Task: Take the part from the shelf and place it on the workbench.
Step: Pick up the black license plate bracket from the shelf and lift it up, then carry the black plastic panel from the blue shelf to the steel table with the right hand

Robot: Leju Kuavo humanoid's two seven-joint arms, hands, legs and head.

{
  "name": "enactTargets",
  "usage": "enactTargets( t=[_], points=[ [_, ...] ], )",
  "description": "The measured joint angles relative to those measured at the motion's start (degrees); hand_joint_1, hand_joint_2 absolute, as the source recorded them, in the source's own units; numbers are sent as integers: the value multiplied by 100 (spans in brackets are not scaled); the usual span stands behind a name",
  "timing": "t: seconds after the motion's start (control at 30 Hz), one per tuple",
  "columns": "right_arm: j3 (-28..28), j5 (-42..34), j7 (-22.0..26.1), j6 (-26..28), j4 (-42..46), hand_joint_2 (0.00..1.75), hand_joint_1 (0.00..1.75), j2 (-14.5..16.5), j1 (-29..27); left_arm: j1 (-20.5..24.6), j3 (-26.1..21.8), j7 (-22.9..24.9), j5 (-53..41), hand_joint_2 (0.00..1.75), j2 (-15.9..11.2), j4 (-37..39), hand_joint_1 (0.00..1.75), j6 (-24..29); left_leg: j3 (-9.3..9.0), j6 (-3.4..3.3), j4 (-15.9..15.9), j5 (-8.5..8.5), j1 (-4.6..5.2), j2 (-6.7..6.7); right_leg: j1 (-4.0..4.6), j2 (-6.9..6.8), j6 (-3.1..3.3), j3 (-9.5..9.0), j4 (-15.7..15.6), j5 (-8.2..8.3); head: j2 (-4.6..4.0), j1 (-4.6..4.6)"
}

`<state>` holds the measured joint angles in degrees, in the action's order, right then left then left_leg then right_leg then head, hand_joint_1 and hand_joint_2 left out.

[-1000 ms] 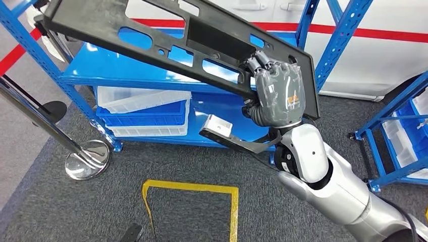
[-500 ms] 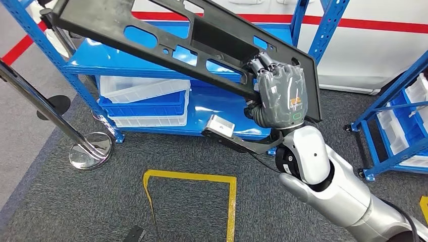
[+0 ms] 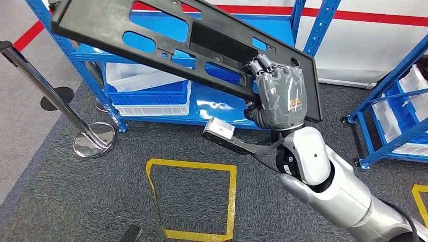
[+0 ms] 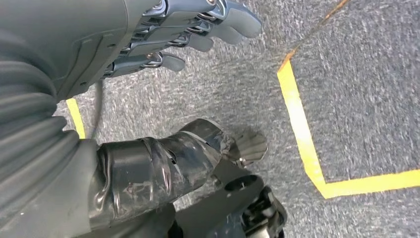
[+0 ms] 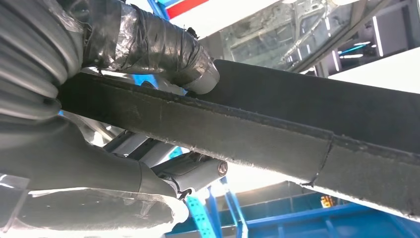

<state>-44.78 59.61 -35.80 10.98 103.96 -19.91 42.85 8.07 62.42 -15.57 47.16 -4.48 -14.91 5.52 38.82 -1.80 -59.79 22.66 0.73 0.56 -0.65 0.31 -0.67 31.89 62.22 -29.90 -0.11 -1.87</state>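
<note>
Right hand (image 3: 279, 98) clamped on one end of the long black part (image 3: 166, 43), fingers (image 3: 261, 64) hooked over its near edge, thumb pressed to the underside as seen from the right wrist view (image 5: 163, 47). Held in the air, tilted, far end stretching up and away to the robot's left, in front of the blue shelf (image 3: 217, 103) and not resting on it. Pierced with several long cut-outs, blue shelving visible through them. Left hand (image 4: 163, 54) hanging low over the grey carpet (image 4: 366, 94), holding nothing, fingers (image 4: 198, 27) loosely extended and close together, apart from the thumb.

Behind the part, on the lower shelf board: stacked bins, a clear one (image 3: 132, 75) on top of a blue one (image 3: 151, 92), another pale one beneath. Second blue rack (image 3: 393, 108) off to the right with pale bins. On the carpet near the robot: yellow tape square (image 3: 194, 199). Off to the left: chrome stanchion post (image 3: 45, 85) leaning across the view, round base (image 3: 94, 141) beside the shelf's foot.
</note>
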Motion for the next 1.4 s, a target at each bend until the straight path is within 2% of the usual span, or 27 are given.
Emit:
enactTargets(
  t=[0.1, 0.17, 0.23, 0.27, 0.3, 0.33, 0.4, 0.43, 0.47, 0.53, 0.6, 0.63, 0.7, 0.77, 0.8, 0.83, 0.87, 0.93, 0.97, 1.03, 1.1, 1.17, 1.27, 1.3, 1.33, 1.37, 1.4],
  points=[
    [2, 5, -18, -24, 9, 175, 175, -11, 3, -4, -1, -4, -16, 175, -1, 0, 0, -3, 62, 89, -51, -62, -5, -25, 12, -2, 121, 31, -65, 69, 0, 10],
    [2, 25, -29, -55, 11, 175, 175, -11, -2, -3, -2, -7, -22, 175, 3, 0, 0, -9, 194, 158, -322, 231, -29, -46, -1, -13, 197, 139, -85, 193, 0, -2],
    [2, 71, -53, -77, 13, 175, 175, -12, -7, -1, -2, -11, -27, 175, 8, 0, 0, -16, 378, 224, -959, 768, -63, -53, 7, -13, 241, 283, -90, 303, 0, -20],
    [2, 92, -67, -80, 13, 175, 175, -13, -9, 0, -2, -13, -29, 175, 10, 0, 0, -17, 448, 240, -1294, 933, -77, -53, 15, -12, 250, 355, -90, 352, 0, -21],
    [2, 107, -79, -85, 13, 175, 175, -14, -15, -1, -1, -13, -32, 175, 13, 0, 0, -17, 467, 246, -1533, 964, -84, -53, 23, -11, 250, 427, -89, 400, 0, -21],
    [2, 114, -85, -94, 13, 175, 175, -15, -21, -1, -1, -13, -34, 175, 16, 0, 0, -17, 416, 240, -1615, 872, -85, -54, 30, -11, 248, 496, -89, 450, 0, -21],
    [2, 122, -92, -120, 15, 175, 175, -19, -31, 0, -1, -26, -52, 175, 24, 0, 0, -13, 31, 188, -1206, 552, -77, -46, 42, -17, 241, 610, -89, 547, 0, -20],
    [3, 124, -98, -132, 25, 175, 175, -24, -36, 5, -2, -44, -70, 175, 26, 0, 0, -3, -249, 148, -807, 514, -62, -26, 48, -21, 231, 646, -91, 587, 0, -20],
    [9, 126, -107, -140, 37, 175, 175, -32, -40, 16, -2, -70, -87, 175, 26, 0, 0, 11, -515, 113, -404, 548, -38, -10, 49, -32, 211, 667, -97, 623, 0, -16],
    [36, 126, -129, -142, 64, 175, 175, -54, -52, 40, -1, -118, -108, 175, 26, 0, 0, 45, -774, 53, 66, 680, 20, 5, 29, -60, 146, 676, -134, 695, 0, -16],
    [59, 120, -142, -140, 78, 175, 175, -79, -70, 41, -1, -132, -101, 175, 26, 0, 0, 71, -801, -9, 217, 596, 39, -16, 4, -82, 78, 674, -178, 748, 0, -15],
    [65, 117, -144, -139, 88, 175, 175, -97, -81, 34, -2, -127, -95, 175, 27, 0, 0, 79, -818, -42, 283, 531, 34, -24, 0, -79, 56, 695, -142, 702, 0, -14],
    [79, 117, -143, -137, 118, 175, 175, -145, -102, 19, -2, -105, -86, 175, 31, 0, 0, 85, -819, -99, 369, 423, 11, -31, 7, -58, 32, 858, 275, 382, 0, 1],
    [91, 121, -145, -133, 144, 175, 175, -184, -123, 13, -2, -86, -83, 175, 31, 0, 0, 84, -750, -128, 347, 382, 12, -55, 7, -44, 2, 1125, 1015, -21, 0, 19],
    [95, 122, -148, -133, 150, 175, 175, -196, -139, 8, -2, -82, -82, 175, 31, 0, 0, 84, -713, -128, 320, 373, 9, -77, 3, -42, -16, 1195, 1269, -110, 0, 25],
    [96, 122, -150, -132, 152, 175, 175, -204, -154, 2, -2, -79, -81, 175, 31, 0, 0, 84, -679, -123, 283, 370, 2, -107, -3, -42, -32, 1165, 1316, -90, 0, 25],
    [96, 122, -153, -132, 155, 175, 175, -211, -164, -2, -2, -77, -80, 175, 33, 0, 0, 84, -648, -112, 237, 376, -8, -143, -12, -37, -45, 1027, 1137, 26, 0, 27],
    [99, 122, -159, -132, 167, 175, 175, -233, -171, -3, -2, -76, -80, 175, 40, 0, 0, 84, -564, -69, 109, 414, -26, -225, -40, 91, -53, 617, 452, 290, 0, 37],
    [103, 122, -161, -130, 183, 175, 175, -245, -172, 0, -2, -76, -80, 175, 44, 0, 0, 84, -498, -41, 29, 432, -28, -264, -52, 176, -44, 482, 181, 351, 0, 36],
    [122, 123, -164, -124, 214, 175, 175, -260, -189, 5, -3, -80, -80, 175, 49, 0, 0, 84, -376, 14, -69, 432, -46, -337, -40, 272, -11, 428, 1, 331, 0, 41],
    [145, 125, -166, -118, 235, 175, 175, -274, -204, -7, -4, -85, -80, 175, 52, 0, 0, 84, -319, 63, -86, 421, -73, -402, -27, 187, 37, 436, -37, 352, 0, 52],
    [169, 135, -174, -113, 251, 175, 175, -286, -206, -24, -6, -88, -84, 175, 65, -1, 0, 83, -216, 127, -274, 546, -79, -330, -46, 85, 92, 400, -99, 381, 0, 37],
    [196, 234, -206, -158, 287, 175, 175, -304, -225, -28, -4, -6, -102, 175, 80, -2, 0, 73, 236, 230, -1211, 966, -125, -148, -45, -79, 128, 374, -139, 396, 0, 7],
    [198, 278, -225, -200, 295, 175, 175, -313, -247, -41, -4, 57, -111, 175, 81, -2, 0, 63, 360, 253, -1457, 1022, -146, -130, -43, -130, 129, 374, -139, 395, 0, 7],
    [198, 316, -248, -253, 300, 175, 175, -325, -277, -61, -4, 127, -119, 175, 81, -2, 0, 46, 395, 269, -1512, 977, -163, -118, -43, -177, 130, 373, -139, 393, 0, 5],
    [198, 353, -275, -305, 309, 175, 175, -338, -314, -81, -4, 199, -124, 175, 80, -2, 0, 25, 324, 280, -1350, 837, -179, -99, -45, -222, 128, 371, -139, 391, 0, 5],
    [199, 385, -302, -347, 325, 175, 175, -355, -352, -95, -4, 263, -131, 175, 78, -2, 0, 4, 157, 286, -1004, 635, -192, -52, -47, -266, 124, 367, -139, 388, 0, 4]
  ],
)
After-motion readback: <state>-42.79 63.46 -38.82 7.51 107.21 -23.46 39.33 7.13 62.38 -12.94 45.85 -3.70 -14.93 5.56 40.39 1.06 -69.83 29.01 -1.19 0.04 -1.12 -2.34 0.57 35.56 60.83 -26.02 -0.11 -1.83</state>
